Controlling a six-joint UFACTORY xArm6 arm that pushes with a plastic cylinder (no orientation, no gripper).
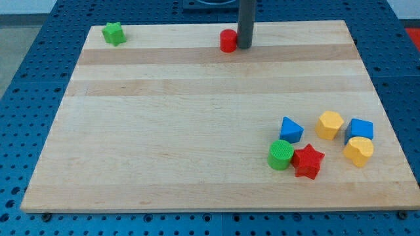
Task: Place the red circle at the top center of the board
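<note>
One red circle (228, 40) sat top center of frame, my tip (245, 46) touching its right side; no fingers, just a rod, likely still pushing.

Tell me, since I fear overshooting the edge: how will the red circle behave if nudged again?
The red circle looks short and flat-based, so it would probably slide, not tip or roll. It seems small and light, and the wooden board looks smooth, so gentle pushes should move it. My tip is right beside it, on the view's right.

Red circle at the board's top centre
The red circle (228, 40) stands upright, touching my tip (244, 47) on its left.
</note>
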